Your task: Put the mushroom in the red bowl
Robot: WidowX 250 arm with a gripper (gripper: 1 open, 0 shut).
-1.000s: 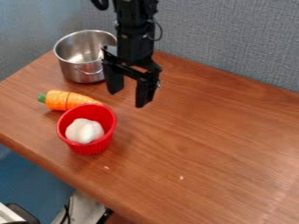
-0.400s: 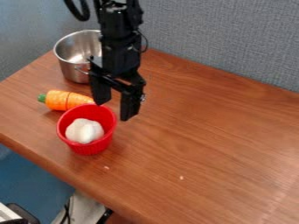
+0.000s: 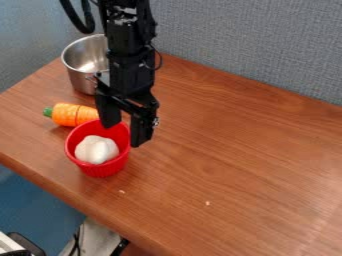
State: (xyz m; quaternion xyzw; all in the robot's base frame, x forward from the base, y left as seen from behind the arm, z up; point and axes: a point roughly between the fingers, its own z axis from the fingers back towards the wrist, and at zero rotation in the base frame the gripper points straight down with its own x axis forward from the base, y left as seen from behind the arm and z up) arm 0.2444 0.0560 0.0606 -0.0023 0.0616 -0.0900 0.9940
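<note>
The red bowl [image 3: 115, 165] stands near the table's front left edge. Inside it lies the mushroom [image 3: 92, 150], of which only a rounded cream-white part shows. My gripper [image 3: 123, 130] points straight down, right at the bowl's far right rim. Its two black fingers [image 3: 140, 131] are spread open with nothing between them. The arm rises from there towards the top of the picture and hides part of the pot behind it.
An orange carrot [image 3: 71, 114] with a green top lies just left of and behind the bowl. A shiny steel pot [image 3: 87, 62] stands at the back left. The wooden table [image 3: 241, 160] stretches to the right, with its front edge close below the bowl.
The gripper has moved left and nearer the camera, from beside the pot to the bowl's far rim. It stayed open. Bowl, mushroom and carrot have not moved.
</note>
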